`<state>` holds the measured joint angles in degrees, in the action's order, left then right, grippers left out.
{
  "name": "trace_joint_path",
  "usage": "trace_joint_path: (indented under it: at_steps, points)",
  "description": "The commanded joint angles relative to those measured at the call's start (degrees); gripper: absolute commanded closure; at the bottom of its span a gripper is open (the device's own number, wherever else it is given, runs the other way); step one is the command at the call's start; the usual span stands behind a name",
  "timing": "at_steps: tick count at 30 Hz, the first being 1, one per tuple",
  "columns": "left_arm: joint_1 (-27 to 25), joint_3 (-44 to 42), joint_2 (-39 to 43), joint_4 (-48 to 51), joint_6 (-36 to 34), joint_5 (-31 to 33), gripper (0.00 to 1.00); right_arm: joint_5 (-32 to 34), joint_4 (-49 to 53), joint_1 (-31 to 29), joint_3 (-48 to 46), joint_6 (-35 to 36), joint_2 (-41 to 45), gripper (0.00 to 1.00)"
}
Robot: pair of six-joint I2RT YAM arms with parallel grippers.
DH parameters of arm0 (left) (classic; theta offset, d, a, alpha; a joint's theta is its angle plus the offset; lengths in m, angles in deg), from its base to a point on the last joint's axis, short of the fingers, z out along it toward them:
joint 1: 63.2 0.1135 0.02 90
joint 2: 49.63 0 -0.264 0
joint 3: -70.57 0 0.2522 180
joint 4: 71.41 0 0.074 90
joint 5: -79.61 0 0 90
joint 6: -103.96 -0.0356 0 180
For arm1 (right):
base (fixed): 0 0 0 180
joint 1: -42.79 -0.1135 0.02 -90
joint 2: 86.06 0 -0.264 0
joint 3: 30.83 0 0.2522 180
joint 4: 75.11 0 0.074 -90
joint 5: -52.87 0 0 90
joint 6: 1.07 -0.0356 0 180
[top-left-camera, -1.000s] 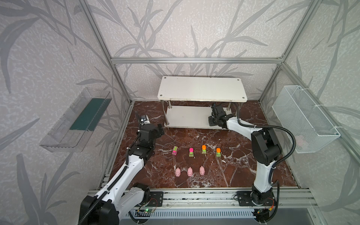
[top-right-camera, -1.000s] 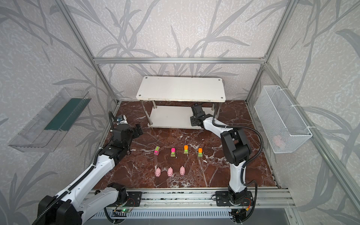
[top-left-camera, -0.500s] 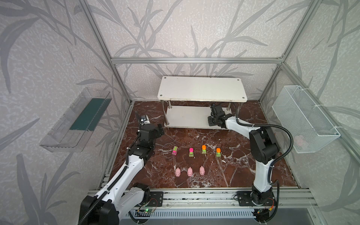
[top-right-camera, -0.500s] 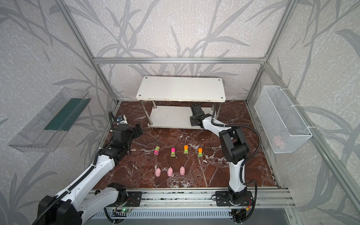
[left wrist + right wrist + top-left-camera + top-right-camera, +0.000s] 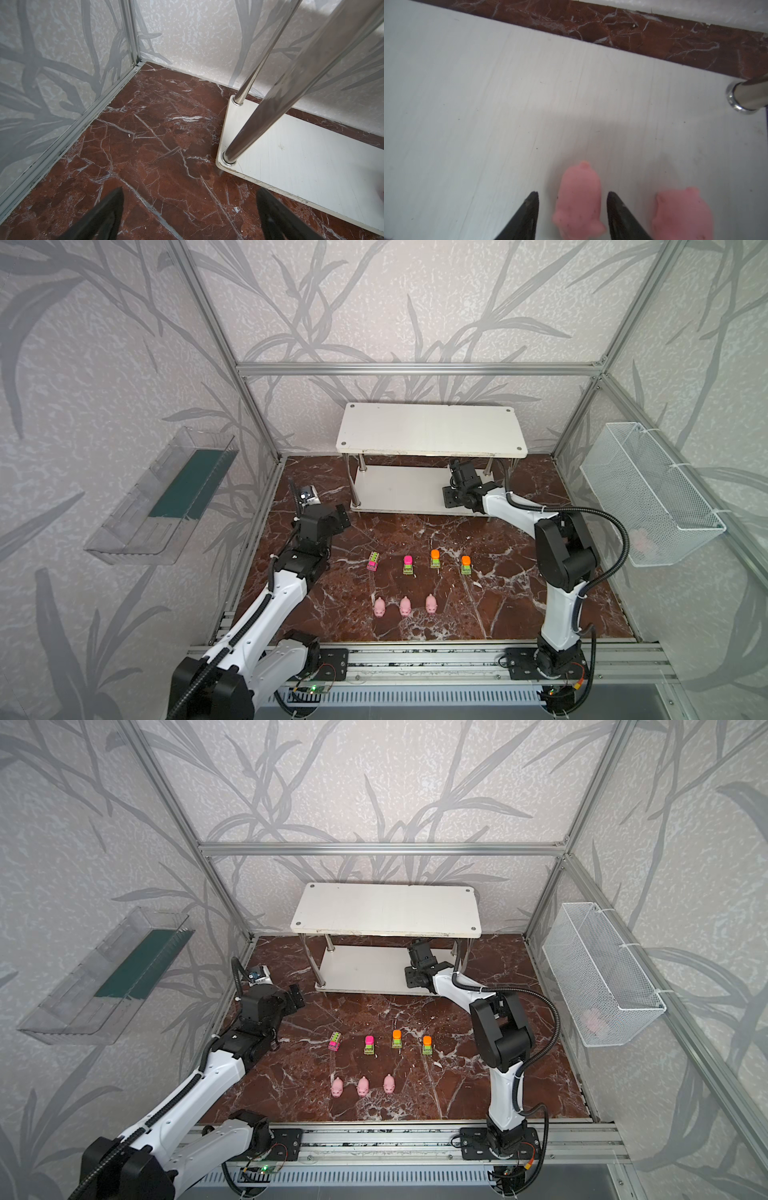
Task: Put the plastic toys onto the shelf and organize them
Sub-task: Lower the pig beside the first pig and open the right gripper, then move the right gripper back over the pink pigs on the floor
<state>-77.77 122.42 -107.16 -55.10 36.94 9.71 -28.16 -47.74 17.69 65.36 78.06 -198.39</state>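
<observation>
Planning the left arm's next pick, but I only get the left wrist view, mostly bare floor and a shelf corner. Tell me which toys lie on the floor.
Observer: Four toy cars stand in a row on the marble floor, with three pigs in a second row farther from the shelf.
Operator: Report the right gripper.
Observer: The right gripper is open over the lower board, with its fingers on either side of one pig and not gripping it. A second pig sits beside that one.
</observation>
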Motion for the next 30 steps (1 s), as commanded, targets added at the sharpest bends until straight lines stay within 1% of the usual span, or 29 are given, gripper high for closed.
trace_joint_path:
  at_steps: [1,8,12,16,21,25,27,30]
  points:
    - [-0.11,-0.64,0.07,0.31,0.35,1.43,0.03,-1.58,-0.5,0.23,-1.22,-0.12,4.45,0.44]
    - [-0.11,-0.8,0.23,0.27,0.48,1.46,0.03,-3.87,-2.9,0.24,-5.88,-1.47,9.72,0.42]
    - [-0.11,-1.08,0.32,0.09,0.57,1.44,0.03,-6.51,-6.52,0.23,-11.27,-2.54,14.2,0.42]
    - [-0.11,-1.0,0.5,0.1,0.55,1.37,0.03,-8.61,-8.05,0.06,-15.89,-3.51,19.53,0.42]
    - [-0.11,-1.3,0.89,-0.08,0.4,1.54,0.03,-11.11,-11.02,-1.01,-24.27,-5.57,27.52,0.39]
    - [-0.11,-1.31,1.2,-0.18,0.31,1.72,0.03,-9.8,-10.77,-4.6,-30.8,-6.44,35.17,0.34]
    - [-0.11,-1.26,1.27,-0.17,0.31,1.54,0.03,-7.91,-9.3,-7.8,-33.3,-6.4,38.97,0.31]
    - [-0.15,-1.35,1.39,-0.26,0.36,1.59,0.03,-4.64,-6.97,-13.59,-37.48,-7.49,45.09,0.31]
